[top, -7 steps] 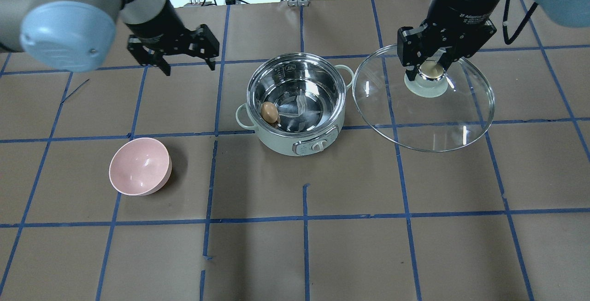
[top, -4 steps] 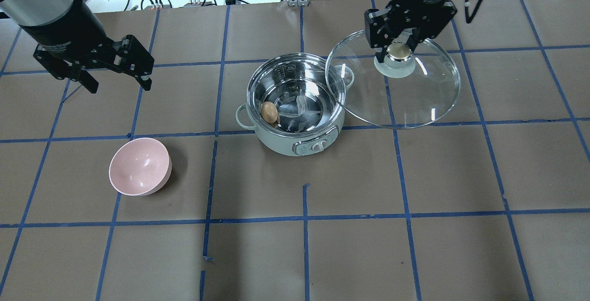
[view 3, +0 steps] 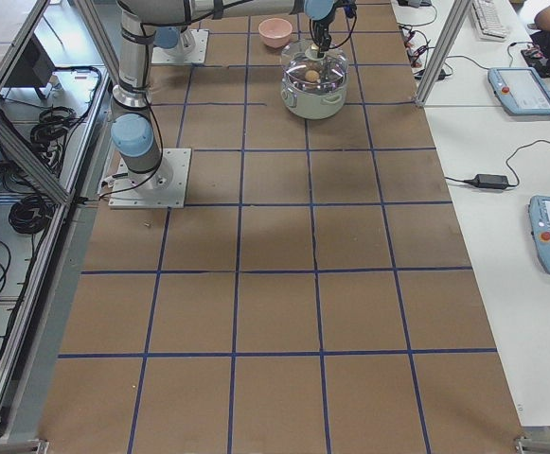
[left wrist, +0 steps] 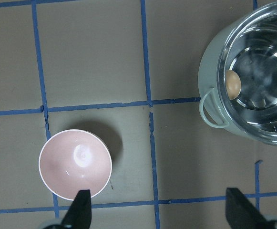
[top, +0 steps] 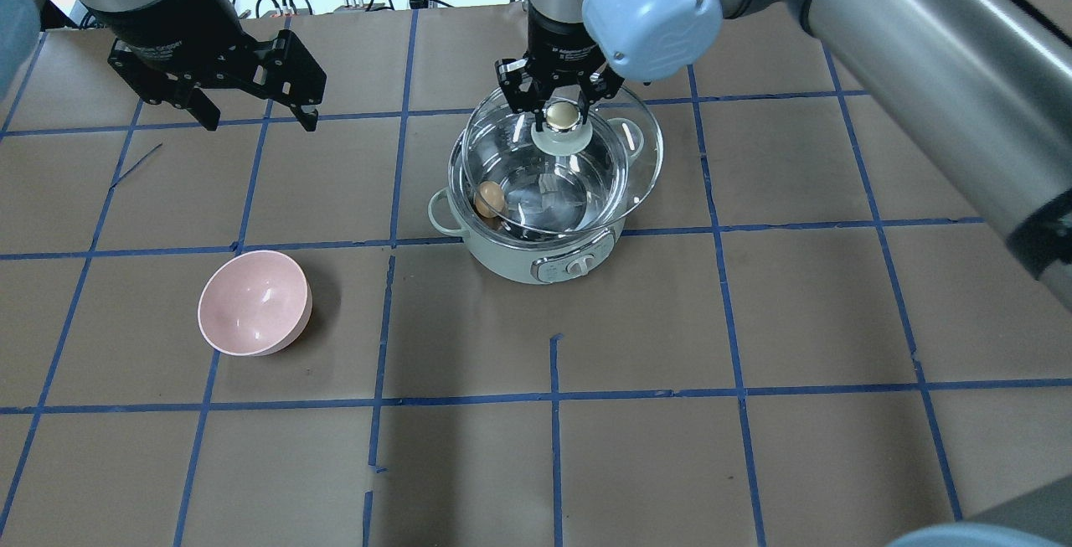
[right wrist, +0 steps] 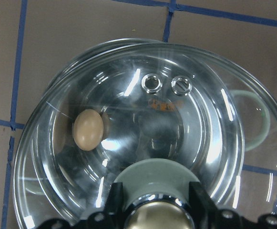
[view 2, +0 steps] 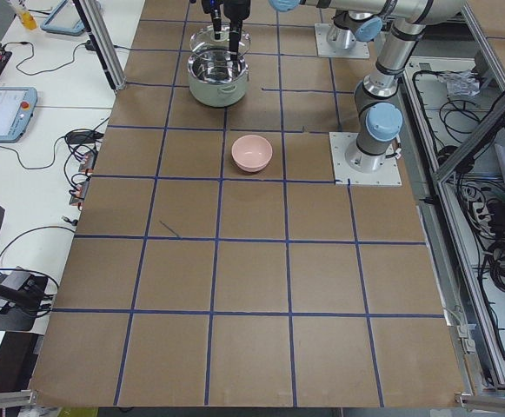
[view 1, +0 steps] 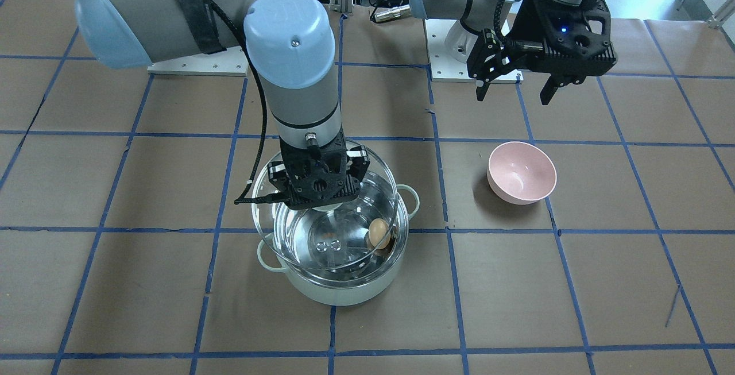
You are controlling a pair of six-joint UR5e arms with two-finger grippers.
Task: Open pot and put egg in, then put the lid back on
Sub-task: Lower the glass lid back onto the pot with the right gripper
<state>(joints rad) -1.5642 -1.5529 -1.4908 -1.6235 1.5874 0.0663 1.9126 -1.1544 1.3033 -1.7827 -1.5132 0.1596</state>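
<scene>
Glass now covers most of the pot. 1.0 s ago the lid hung over bare tabletop to the pot's right, and 0.6 s ago only its edge overlapped the rim. It now sits above the opening, shifted a little toward the right loop handle and apparently not yet seated. The right end effector is pinching the lid's cream knob. The egg lies inside the pot against its left wall, visible through the glass. The left end effector has drawn back to the far left, fingers spread and empty, well apart from the pink bowl. Judged from this, 2 of the 3 steps are done. What remains is to centre the lid, lower it and release.
</scene>
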